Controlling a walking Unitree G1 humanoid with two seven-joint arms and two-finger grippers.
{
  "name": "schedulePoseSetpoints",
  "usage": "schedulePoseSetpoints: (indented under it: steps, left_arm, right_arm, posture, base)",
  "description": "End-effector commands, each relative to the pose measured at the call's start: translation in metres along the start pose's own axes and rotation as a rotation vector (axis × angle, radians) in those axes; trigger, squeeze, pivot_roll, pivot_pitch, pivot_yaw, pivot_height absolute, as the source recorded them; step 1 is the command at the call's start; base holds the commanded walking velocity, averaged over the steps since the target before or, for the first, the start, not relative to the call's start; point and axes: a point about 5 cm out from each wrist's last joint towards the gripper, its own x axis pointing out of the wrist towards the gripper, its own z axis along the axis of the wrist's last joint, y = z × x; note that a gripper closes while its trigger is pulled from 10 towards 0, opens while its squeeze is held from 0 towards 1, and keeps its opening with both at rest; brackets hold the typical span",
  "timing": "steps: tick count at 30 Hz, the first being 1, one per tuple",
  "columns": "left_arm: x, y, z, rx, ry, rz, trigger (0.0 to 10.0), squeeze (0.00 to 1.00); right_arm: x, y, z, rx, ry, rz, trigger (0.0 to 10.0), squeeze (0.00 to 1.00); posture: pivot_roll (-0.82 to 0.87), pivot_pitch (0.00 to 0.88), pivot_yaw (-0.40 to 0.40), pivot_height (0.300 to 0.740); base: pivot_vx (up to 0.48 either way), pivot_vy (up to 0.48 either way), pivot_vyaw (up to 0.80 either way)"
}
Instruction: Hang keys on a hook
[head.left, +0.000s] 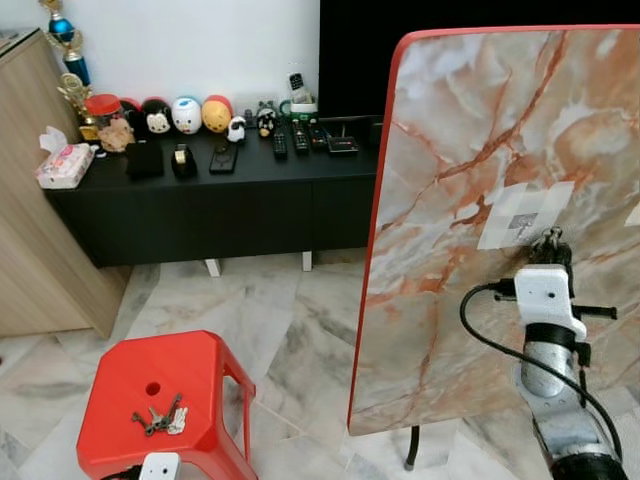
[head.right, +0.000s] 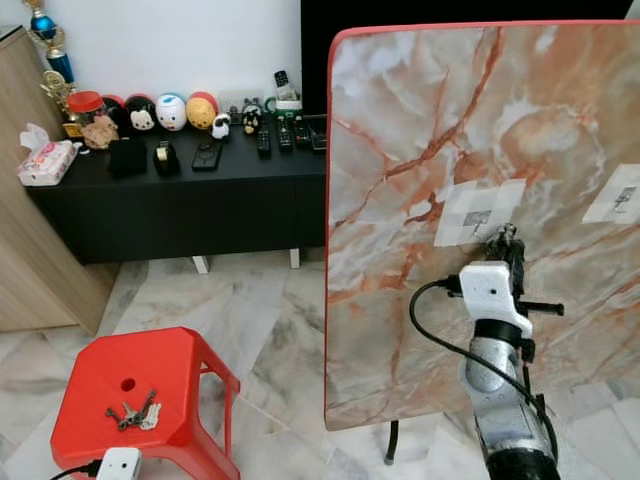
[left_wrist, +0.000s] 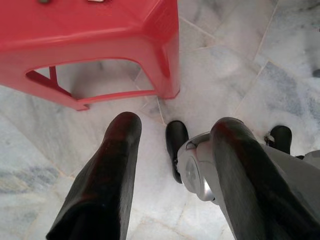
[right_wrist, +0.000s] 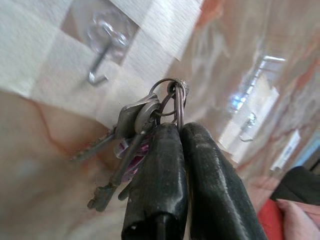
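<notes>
Because the right pincer (right_wrist: 176, 131) grips the key ring by its lower arc, fingers pressed together on the metal, the top of the ring stands free above the fingertips, which looks like the right way to slip it over a hook. The bunch of keys (right_wrist: 131, 131) dangles beside the fingers, loose and clear of the ring's opening. Just above and to one side of the ring sits the hook (right_wrist: 102, 55), a clear stick-on base with a bent wire tip, fixed to a pale taped patch on the marble-patterned board (head.left: 470, 130). The ring is near the hook but not yet on it; the open loop has yet to be raised level with the wire tip and carried across it. The hook's upturned end is the only snag, and the hanging keys could knock the board.

Further along the board from that hook is a second hook (right_wrist: 248, 125) on its own patch. Well apart from the board, lower and to the left, a red stool (head.left: 165, 400) carries another set of keys (head.left: 160, 418). The left pincer (left_wrist: 172, 170) hangs low beside the stool with its fingers spread, holding nothing. Behind the board a black cabinet (head.left: 200, 205) bears toys and remotes, out of the way.
</notes>
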Motion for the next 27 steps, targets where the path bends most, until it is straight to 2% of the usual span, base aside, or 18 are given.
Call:
schedulePoseSetpoints:
  steps: [1,10,12,16,20,27]
  left_arm:
    - [-0.002,0.0,-0.007,0.011,0.03,-0.003,10.0,0.0]
    - [-0.001,0.0,-0.006,0.015,0.027,-0.006,10.0,0.0]
    - [-0.001,0.0,-0.004,0.016,0.025,-0.008,10.0,0.0]
    - [0.0,-0.001,-0.004,0.016,0.024,-0.01,10.0,0.0]
    - [0.0,-0.001,-0.004,0.011,0.022,-0.008,10.0,0.0]
    - [0.0,-0.001,-0.004,0.007,0.023,-0.006,10.0,0.0]
  right_arm:
    - [0.0,-0.007,0.004,-0.015,-0.017,-0.028,10.0,0.0]
    - [-0.014,-0.017,0.002,-0.032,0.002,0.004,10.0,0.0]
    - [-0.013,-0.021,0.008,-0.124,-0.067,0.01,10.0,0.0]
    - [-0.01,-0.015,0.015,-0.157,-0.115,0.044,10.0,0.0]
    - [-0.006,-0.013,0.02,-0.144,-0.11,0.044,10.0,0.0]
    - [-0.01,-0.009,0.022,-0.157,-0.113,0.055,10.0,0.0]
  posture:
    - [0.06,0.0,-0.041,0.74]
    - [0.05,0.0,-0.039,0.74]
    - [0.04,0.0,-0.038,0.74]
    - [0.05,0.0,-0.043,0.74]
    - [0.05,0.0,-0.046,0.74]
    - [0.05,0.0,-0.048,0.74]
  base:
    - [0.0,0.0,0.0]
    - [0.0,0.0,0.0]
    - [0.0,0.0,0.0]
    - [0.0,0.0,0.0]
    - [0.0,0.0,0.0]
    - [0.0,0.0,0.0]
